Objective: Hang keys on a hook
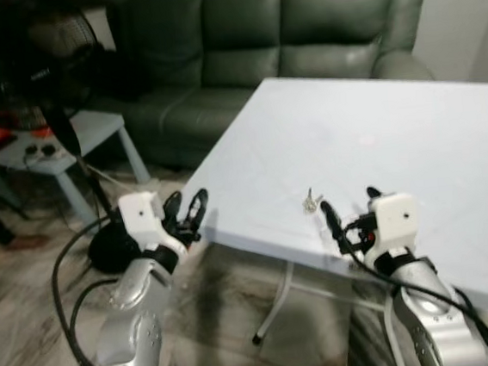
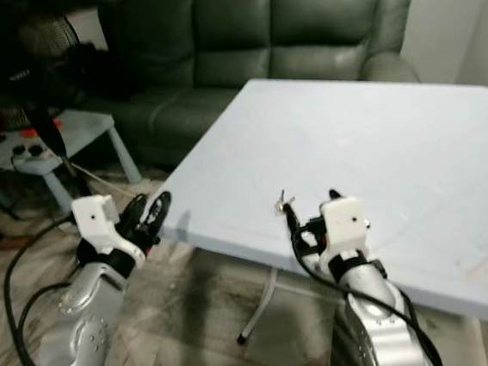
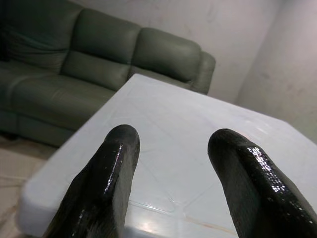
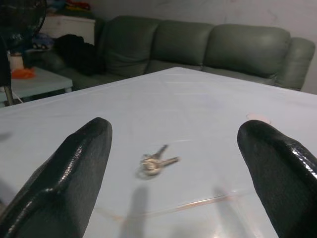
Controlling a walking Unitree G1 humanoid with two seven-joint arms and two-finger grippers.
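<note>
reach-for-keys step: keys [image 4: 154, 162] lie on white table [image 1: 378, 135] near its front edge, right gripper [image 1: 349, 210] spread wide just to the right of them, on the near side. left gripper [image 1: 186, 213] spread, empty, off the table corner. next: lower and pinch keys.

Keys [image 4: 156, 161] on white table [image 4: 208, 114]: small, soft-focus; number of keys on ring cannot be told. Table's far right side cut by frame edge in head views. Fan [image 1: 38, 60] at upper left dark, head cropped. Items on side table [image 1: 92, 128] too small to identify. Sofa [image 1: 298, 31] top cropped.
</note>
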